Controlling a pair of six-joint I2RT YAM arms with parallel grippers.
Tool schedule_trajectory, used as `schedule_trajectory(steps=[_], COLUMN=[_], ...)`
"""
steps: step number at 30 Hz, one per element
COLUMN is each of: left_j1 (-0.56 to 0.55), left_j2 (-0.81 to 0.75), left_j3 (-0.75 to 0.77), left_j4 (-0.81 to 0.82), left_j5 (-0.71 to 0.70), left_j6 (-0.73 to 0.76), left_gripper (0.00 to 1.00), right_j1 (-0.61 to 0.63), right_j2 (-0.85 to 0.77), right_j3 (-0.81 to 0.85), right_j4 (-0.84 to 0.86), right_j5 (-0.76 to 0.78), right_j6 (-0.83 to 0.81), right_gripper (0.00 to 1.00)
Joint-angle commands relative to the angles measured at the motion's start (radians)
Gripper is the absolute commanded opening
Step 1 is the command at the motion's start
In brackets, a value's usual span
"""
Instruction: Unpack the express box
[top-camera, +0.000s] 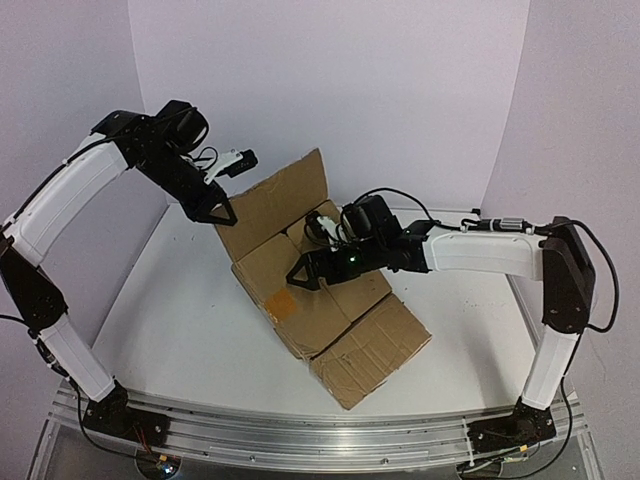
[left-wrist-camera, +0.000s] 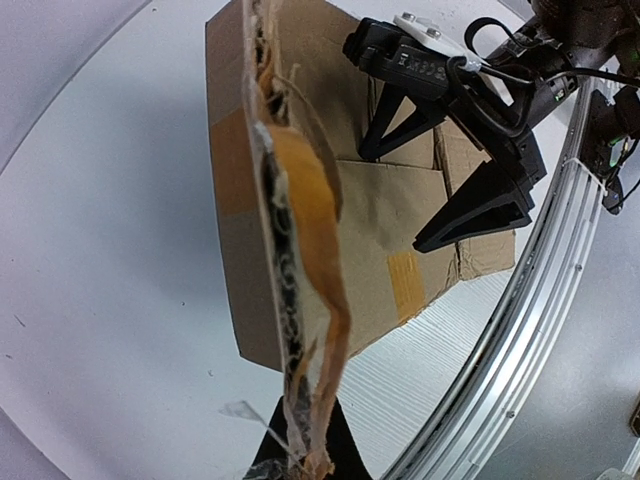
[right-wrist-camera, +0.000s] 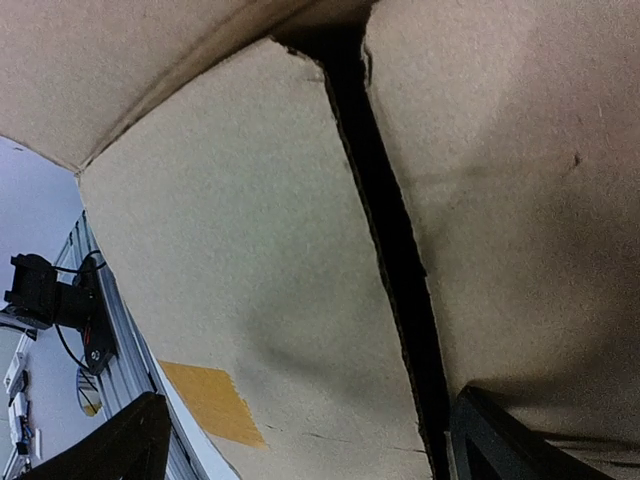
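While left arm (top-camera: 70, 190) arches high, right arm (top-camera: 480, 252) reaches across the express box (top-camera: 340, 320).

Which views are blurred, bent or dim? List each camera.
Top view: even light, the box sharp. Left wrist view: fisheye bends the rail; the torn flap edge is blurred near the lens. Right wrist view: cardboard fills it, dim and soft.

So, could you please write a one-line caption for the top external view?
Left gripper pinches the express box's raised flap while the open right gripper is poised over its inner flaps.
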Motion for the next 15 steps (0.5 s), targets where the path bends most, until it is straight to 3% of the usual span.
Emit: schedule_trajectory(steps=[1, 9, 15], left_j1=[-0.007, -0.005, -0.002], left_j2=[-0.074, -0.106, -0.098], left_j3=[-0.023, -0.109, -0.173], left_j4=[0.091, 0.195, 0.27], left_j5=[0.078, 0.065, -0.101], left_j6=[0.073, 0.105, 0.032], left_gripper=[0.0, 0.0, 0.0], right_j1=[-0.013, -0.023, -0.023], right_j2=[0.018, 0.154, 0.065], right_j3=[0.026, 0.032, -0.063], right_j4=[0.093, 0.261, 0.346], right_j5=[-0.039, -0.363, -0.388], right_j6=[0.01, 0.186, 0.257], right_gripper=[0.98, 0.95, 0.66])
